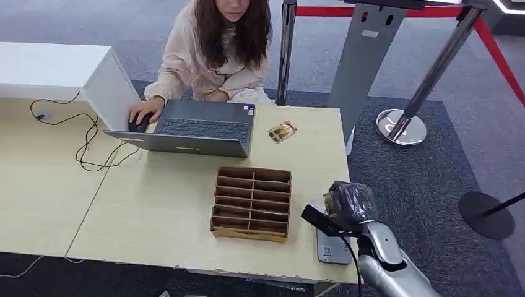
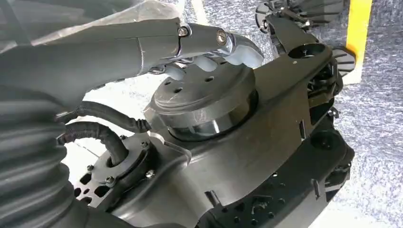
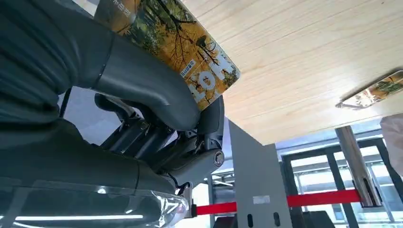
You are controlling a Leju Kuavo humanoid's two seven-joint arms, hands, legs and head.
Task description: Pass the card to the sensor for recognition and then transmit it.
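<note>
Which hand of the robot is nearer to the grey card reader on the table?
The right hand, holding a card, hovers just above the card reader. The left hand hangs by the robot's body.

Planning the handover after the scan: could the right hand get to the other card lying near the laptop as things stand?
Probably yes: the right hand already holds a card, and the other card lies well across the table, but nothing blocks the way.

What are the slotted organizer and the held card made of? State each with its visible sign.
Slotted organizer: apparently brown corrugated cardboard, matte, with thin dividers and rough edges. Card held by the right hand: probably glossy plastic or laminated stock, with a printed autumn-tree photo and rounded corner.
</note>
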